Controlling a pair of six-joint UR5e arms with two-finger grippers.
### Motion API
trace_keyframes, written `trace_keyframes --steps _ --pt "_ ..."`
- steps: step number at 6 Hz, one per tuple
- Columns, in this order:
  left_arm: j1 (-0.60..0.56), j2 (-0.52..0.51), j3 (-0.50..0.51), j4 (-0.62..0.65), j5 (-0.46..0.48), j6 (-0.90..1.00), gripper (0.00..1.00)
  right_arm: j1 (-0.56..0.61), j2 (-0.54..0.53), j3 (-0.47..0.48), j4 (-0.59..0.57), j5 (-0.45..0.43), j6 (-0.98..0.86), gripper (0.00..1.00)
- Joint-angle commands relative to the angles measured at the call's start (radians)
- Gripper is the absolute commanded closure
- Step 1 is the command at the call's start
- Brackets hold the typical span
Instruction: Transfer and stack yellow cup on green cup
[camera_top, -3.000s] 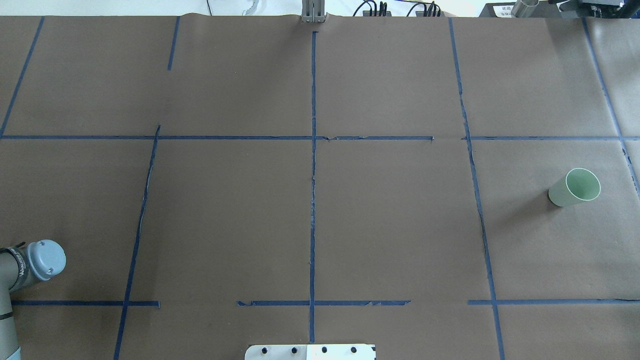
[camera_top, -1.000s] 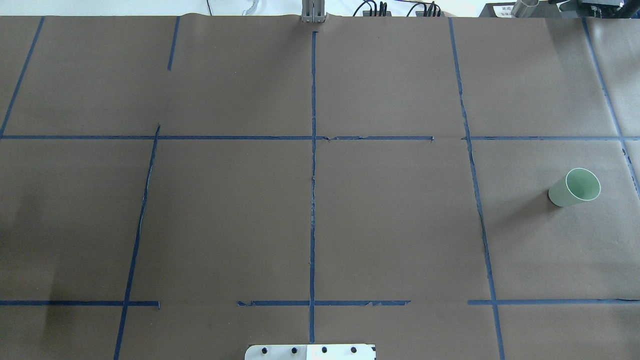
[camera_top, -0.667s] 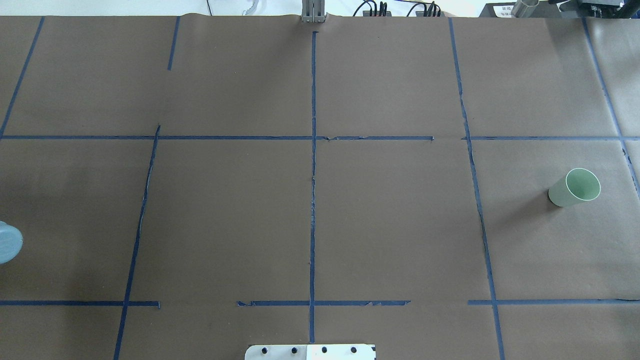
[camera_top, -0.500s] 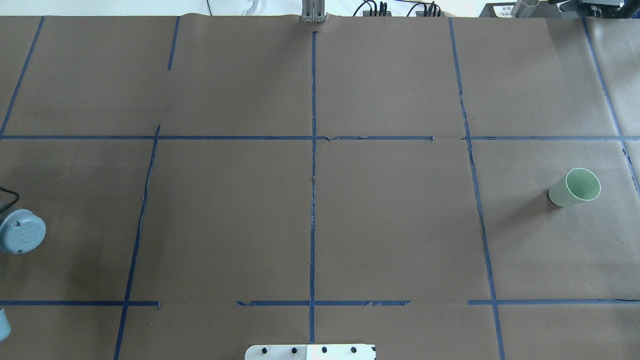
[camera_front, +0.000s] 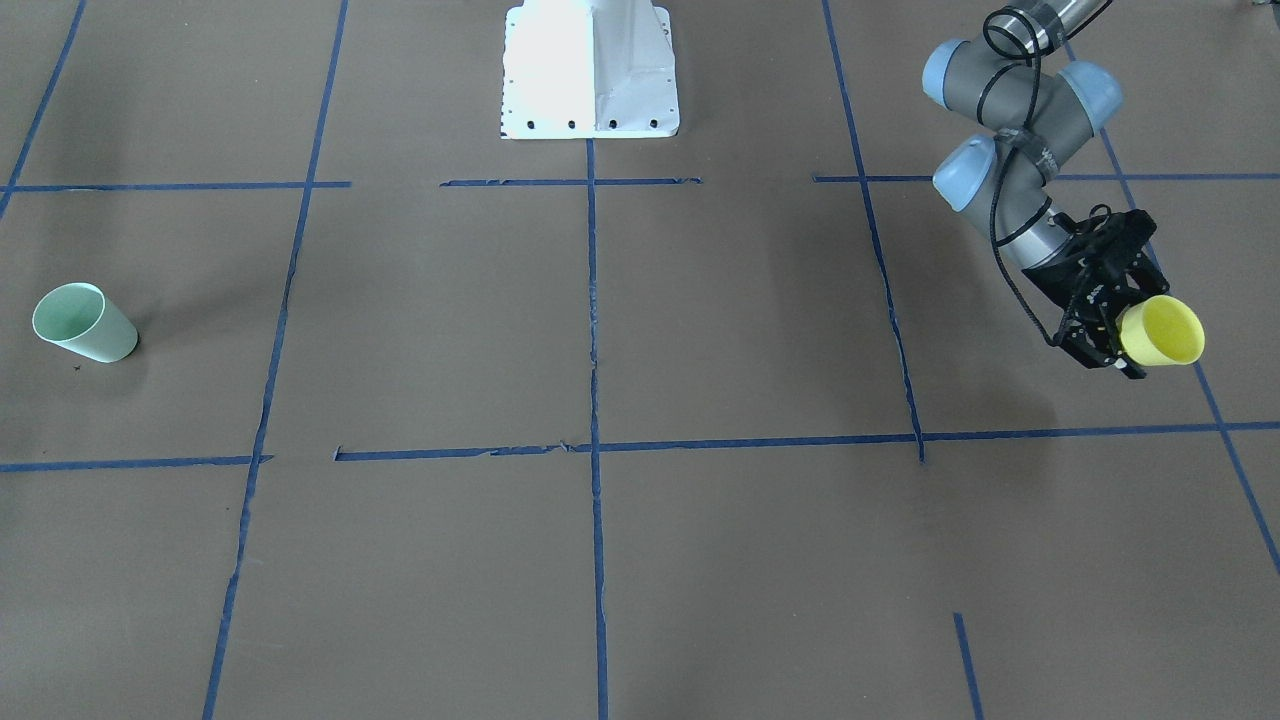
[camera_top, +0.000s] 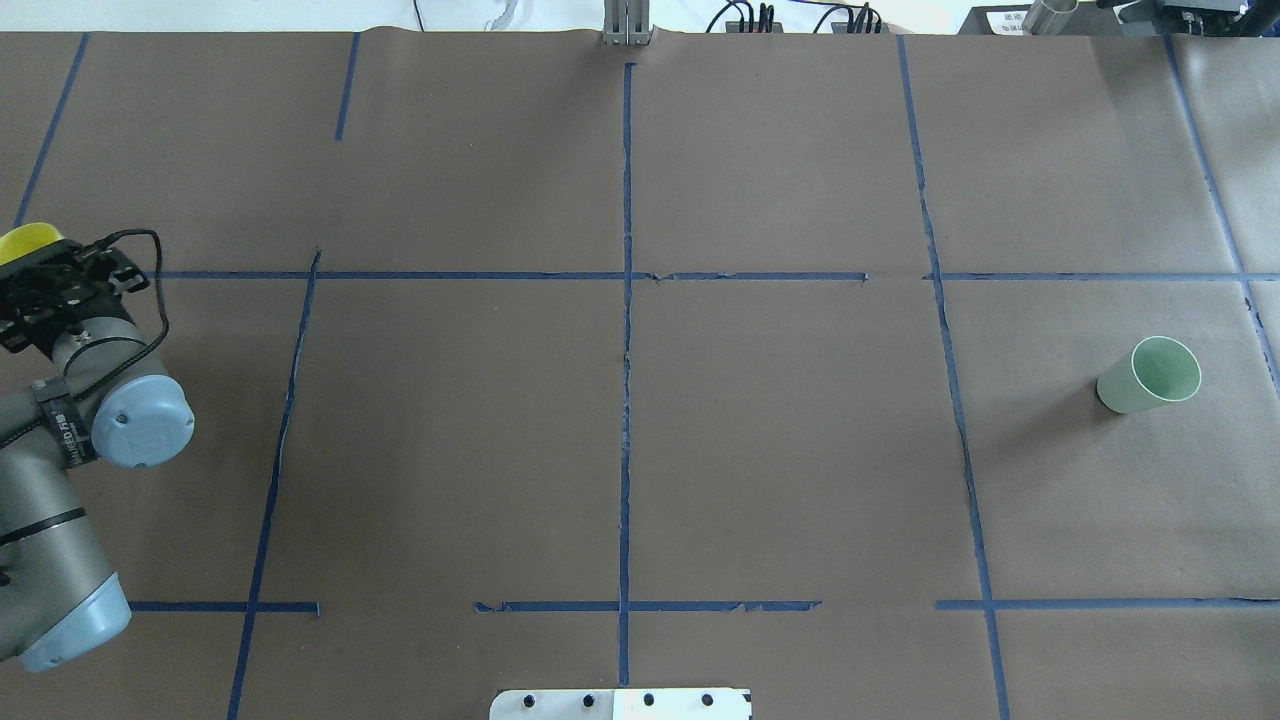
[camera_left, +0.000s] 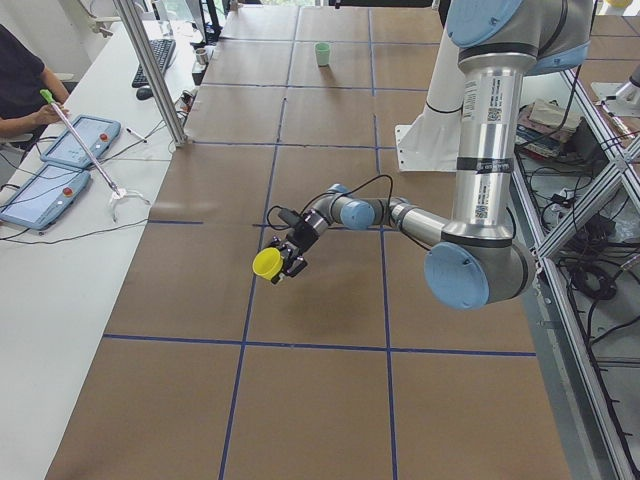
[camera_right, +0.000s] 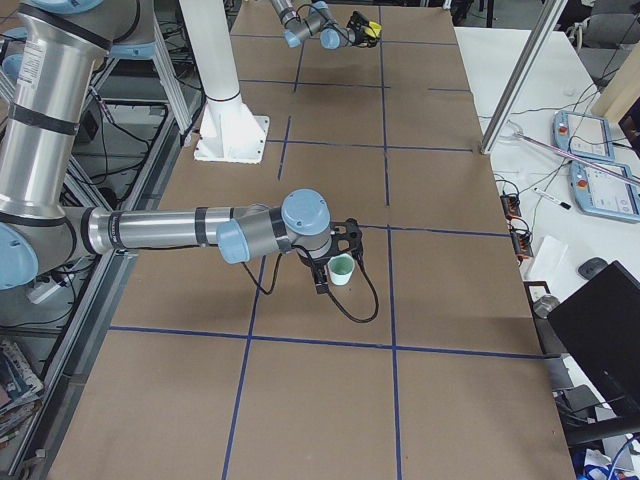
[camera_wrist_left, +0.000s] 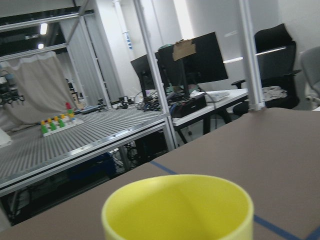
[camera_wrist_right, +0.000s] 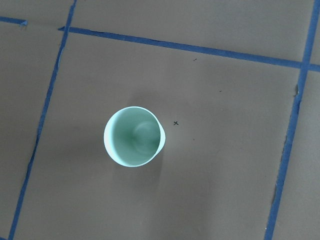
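The yellow cup (camera_front: 1162, 330) is held off the table in my left gripper (camera_front: 1118, 335), tilted on its side, mouth away from the wrist. It also shows at the overhead view's far left (camera_top: 25, 240) and fills the bottom of the left wrist view (camera_wrist_left: 177, 207). The left gripper (camera_top: 40, 290) is shut on it. The green cup (camera_top: 1148, 375) stands upright at the table's right end, on the left in the front-facing view (camera_front: 85, 323). The right wrist view looks straight down into the green cup (camera_wrist_right: 134, 136). My right gripper (camera_right: 328, 264) shows only in the exterior right view, high near the green cup (camera_right: 342, 269); it is open.
Brown paper with blue tape lines (camera_top: 626, 350) covers the table. The white robot base (camera_front: 590, 70) stands at the robot's edge. An operator's side table with tablets (camera_left: 60, 150) and a metal post (camera_left: 150, 70) run along the far edge.
My left arm has swung into the overhead view at the left edge, bringing the gripper and the yellow cup with it. The green cup has not moved.
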Motion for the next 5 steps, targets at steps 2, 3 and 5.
trace_keyframes --steps 2,3,5 --pt "0.005 -0.112 0.013 -0.625 -0.004 0.721 0.92 -0.069 0.020 -0.001 0.078 0.002 0.002 0.00" --pt "0.037 -0.183 0.016 -0.688 -0.043 0.763 0.92 -0.132 0.068 -0.002 0.070 0.001 0.031 0.00" --pt "0.130 -0.284 -0.004 -0.742 -0.163 0.951 0.93 -0.249 0.161 -0.004 0.073 -0.022 0.422 0.00"
